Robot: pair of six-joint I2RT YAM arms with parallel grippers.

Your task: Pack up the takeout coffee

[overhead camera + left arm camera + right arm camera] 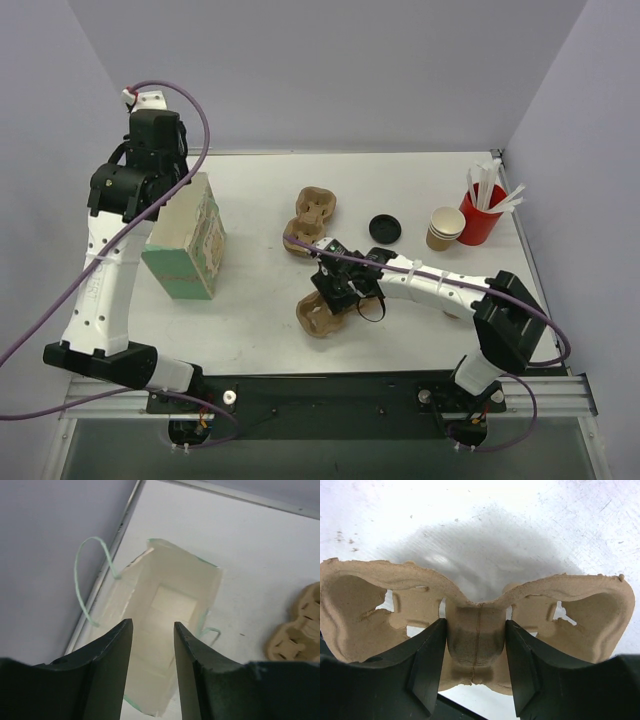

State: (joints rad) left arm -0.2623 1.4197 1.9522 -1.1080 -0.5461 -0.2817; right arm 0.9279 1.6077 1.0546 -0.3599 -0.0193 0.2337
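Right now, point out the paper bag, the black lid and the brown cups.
paper bag (188, 235), top external view, its pale side.
black lid (385, 229), top external view, its centre.
brown cups (440, 240), top external view, outer wall.

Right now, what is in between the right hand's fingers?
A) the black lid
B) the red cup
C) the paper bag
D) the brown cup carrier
D: the right hand has its fingers against both sides of the middle ridge of the brown cup carrier.
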